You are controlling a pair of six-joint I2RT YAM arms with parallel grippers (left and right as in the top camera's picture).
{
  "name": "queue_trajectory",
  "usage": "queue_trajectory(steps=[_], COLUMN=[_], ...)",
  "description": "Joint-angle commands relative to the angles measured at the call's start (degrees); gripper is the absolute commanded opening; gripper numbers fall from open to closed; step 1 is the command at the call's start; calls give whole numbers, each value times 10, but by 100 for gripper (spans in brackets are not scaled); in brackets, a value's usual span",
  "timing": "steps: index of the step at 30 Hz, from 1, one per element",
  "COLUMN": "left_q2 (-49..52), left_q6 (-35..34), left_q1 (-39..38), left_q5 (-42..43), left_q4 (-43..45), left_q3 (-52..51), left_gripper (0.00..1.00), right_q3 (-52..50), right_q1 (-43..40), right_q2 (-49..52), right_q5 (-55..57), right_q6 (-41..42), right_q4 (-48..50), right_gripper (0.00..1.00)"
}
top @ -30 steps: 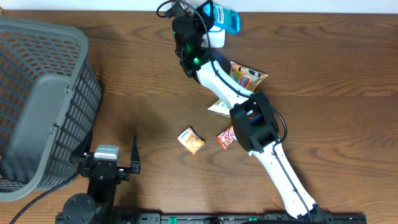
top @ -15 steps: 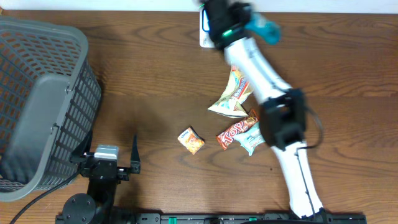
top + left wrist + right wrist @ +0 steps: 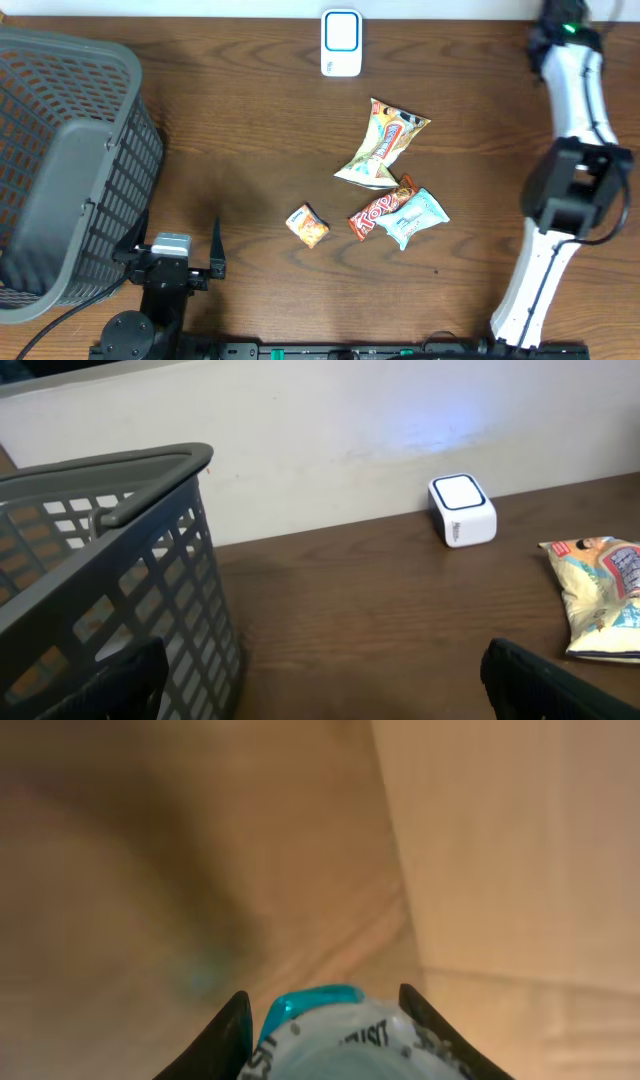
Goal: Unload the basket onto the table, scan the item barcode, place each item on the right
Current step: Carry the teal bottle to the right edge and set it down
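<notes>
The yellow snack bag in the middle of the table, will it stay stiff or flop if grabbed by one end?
The yellow snack bag looks crumpled and twisted, so it would probably flop rather than hold shape. It lies fairly flat, so likely light. Its shiny film may slip in a pinch.

Dark wooden table (image 3: 220,120) — pale wall (image 3: 330,420) behind it.

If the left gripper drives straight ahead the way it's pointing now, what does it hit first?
Most likely the basket: its side stands just ahead of one finger of the open left gripper. Between the fingers table shows, with a small white box by the back wall.
</notes>
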Motion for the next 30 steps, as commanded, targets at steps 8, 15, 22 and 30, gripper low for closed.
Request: queue_trajectory(steps=[8, 15, 22, 30], left_q2=[0, 0, 0, 0], left_q6=[-3, -3, -3, -3], left_q1=[-2, -2, -2, -2], left_q5=[1, 1, 1, 1], left_q4=[2, 2, 2, 2], left_q3=[1, 1, 1, 1], left_gripper=[100, 100, 100, 100], right_q3=[-82, -82, -82, -82], right_q1=[-168, -222, -210, -174], right_q2=[-7, -7, -17, -109], right_q5=[-2, -100, -110, -189], right_q6=[71, 71, 98, 132], right_q4=[22, 13, 14, 14], right_gripper=[2, 25, 80, 99])
